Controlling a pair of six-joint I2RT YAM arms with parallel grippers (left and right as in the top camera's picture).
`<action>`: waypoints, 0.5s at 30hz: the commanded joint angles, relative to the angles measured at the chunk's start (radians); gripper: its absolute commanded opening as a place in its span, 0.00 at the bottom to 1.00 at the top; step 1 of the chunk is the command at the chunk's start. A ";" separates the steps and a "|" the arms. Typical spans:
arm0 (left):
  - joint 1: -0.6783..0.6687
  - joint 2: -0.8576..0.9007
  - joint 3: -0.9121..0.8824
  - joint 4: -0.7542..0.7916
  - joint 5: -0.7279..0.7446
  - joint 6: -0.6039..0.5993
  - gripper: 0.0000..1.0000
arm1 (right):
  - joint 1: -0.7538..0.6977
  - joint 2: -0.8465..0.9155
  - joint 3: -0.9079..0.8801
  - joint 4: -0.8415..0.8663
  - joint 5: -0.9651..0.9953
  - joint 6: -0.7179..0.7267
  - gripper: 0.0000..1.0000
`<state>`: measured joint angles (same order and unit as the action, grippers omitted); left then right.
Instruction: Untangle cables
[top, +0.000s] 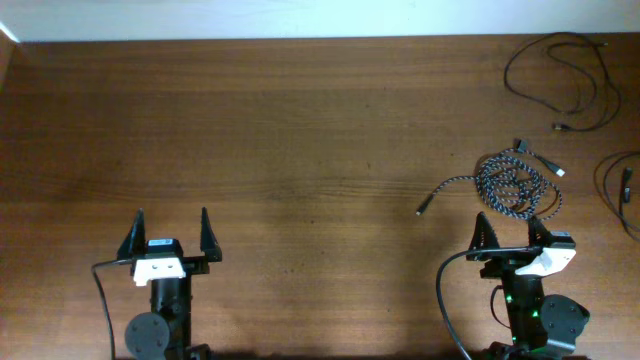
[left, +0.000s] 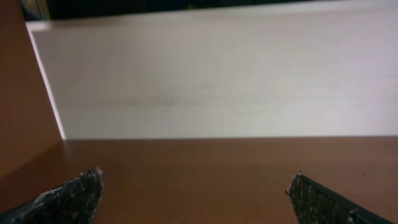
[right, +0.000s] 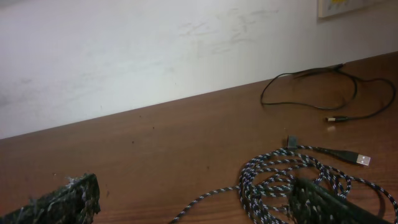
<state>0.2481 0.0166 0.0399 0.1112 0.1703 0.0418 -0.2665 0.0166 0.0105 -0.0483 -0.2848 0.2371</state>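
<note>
A tangled black-and-white braided cable (top: 515, 186) lies in a coil at the right of the wooden table, one end trailing left (top: 424, 208). It also shows in the right wrist view (right: 280, 180), with a USB plug (right: 362, 159). My right gripper (top: 511, 228) is open and empty, just in front of the coil; its right finger overlaps the coil in the right wrist view (right: 193, 199). My left gripper (top: 171, 232) is open and empty at the front left, far from the cables. In the left wrist view (left: 196, 190) bare table and a white wall show.
A thin black cable (top: 560, 75) lies looped at the far right back, also in the right wrist view (right: 323, 87). Another dark cable (top: 620, 190) lies at the right edge. A white wall stands behind the table's far edge.
</note>
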 joint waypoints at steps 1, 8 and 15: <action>0.003 -0.005 -0.032 -0.032 -0.015 0.001 0.99 | 0.007 -0.002 -0.005 -0.005 0.008 0.007 0.99; -0.184 -0.005 -0.031 -0.166 -0.312 0.001 0.99 | 0.007 -0.002 -0.005 -0.005 0.009 0.007 0.99; -0.202 -0.005 -0.031 -0.177 -0.350 0.001 0.99 | 0.089 -0.002 -0.005 -0.005 0.008 0.007 0.99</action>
<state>0.0513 0.0166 0.0116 -0.0643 -0.1585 0.0414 -0.2409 0.0166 0.0105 -0.0483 -0.2844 0.2367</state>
